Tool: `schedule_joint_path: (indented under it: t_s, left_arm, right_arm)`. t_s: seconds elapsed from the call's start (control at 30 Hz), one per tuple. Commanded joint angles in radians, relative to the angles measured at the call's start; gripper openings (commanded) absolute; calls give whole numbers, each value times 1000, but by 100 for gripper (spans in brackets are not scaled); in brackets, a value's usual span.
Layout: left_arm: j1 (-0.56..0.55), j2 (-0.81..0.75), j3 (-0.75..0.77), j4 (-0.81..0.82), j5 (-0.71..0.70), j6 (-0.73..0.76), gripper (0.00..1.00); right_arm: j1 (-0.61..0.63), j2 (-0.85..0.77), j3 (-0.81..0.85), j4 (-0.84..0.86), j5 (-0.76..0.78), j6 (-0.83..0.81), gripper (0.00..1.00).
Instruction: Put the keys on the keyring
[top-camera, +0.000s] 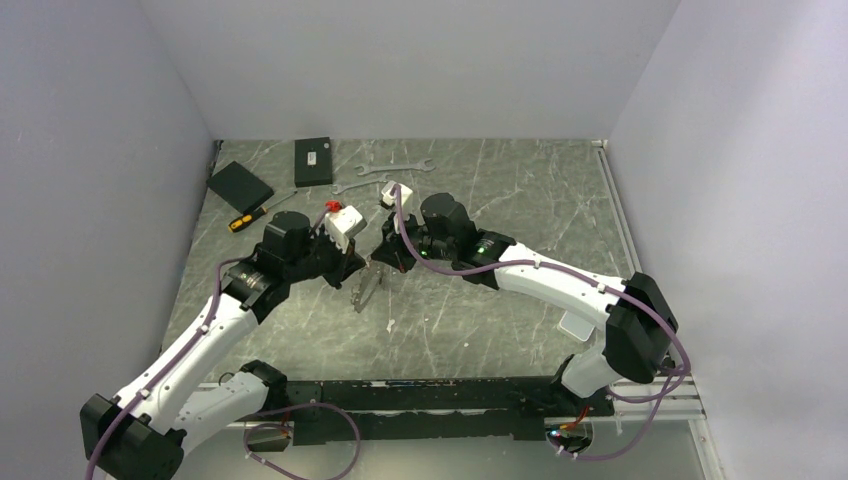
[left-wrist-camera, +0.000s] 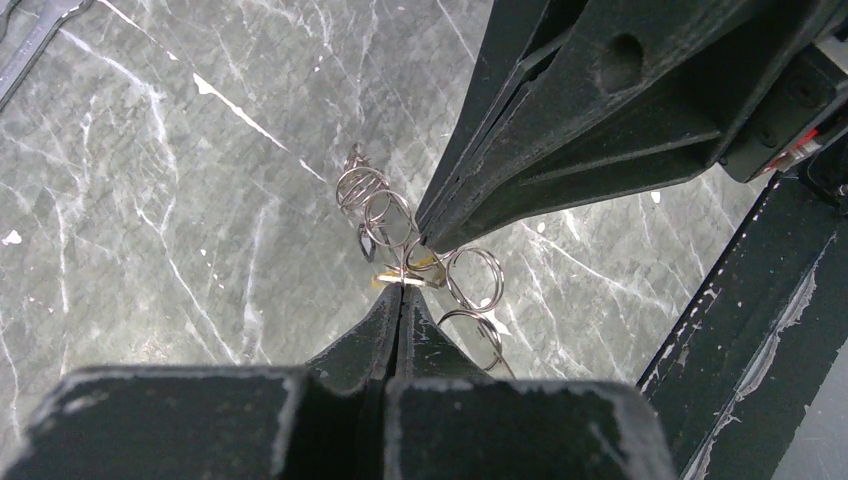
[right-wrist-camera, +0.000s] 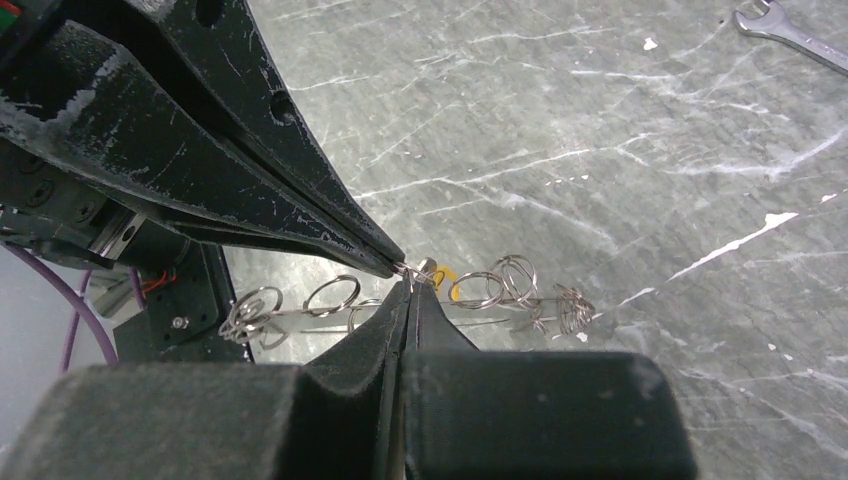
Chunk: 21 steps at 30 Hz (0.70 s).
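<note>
Grey veined table (top-camera: 520, 190), white walls (top-camera: 400, 60), left gripper (left-wrist-camera: 402, 285) and right gripper (right-wrist-camera: 410, 285) both clamped on keyring (right-wrist-camera: 500, 285)

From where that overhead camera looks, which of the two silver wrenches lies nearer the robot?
The shorter wrench, the thinner one in front; the longer wrench lies farther back, right of the black box.

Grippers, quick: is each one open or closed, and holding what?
Left gripper: closed, pinching the keyring by the brass key.
Right gripper: closed, pinching the same keyring.
</note>
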Motion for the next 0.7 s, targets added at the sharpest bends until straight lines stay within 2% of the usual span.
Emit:
schedule_joint_path:
  t_s: [0.0,0.67]
  left_arm:
    - [0,1,21,6,43,8,0]
    - [1,-52,8,26,41,4,0]
  right_arm:
    - [-1,0,53,69,-1,6,0]
    - [-20,14,17,72,11,4,0]
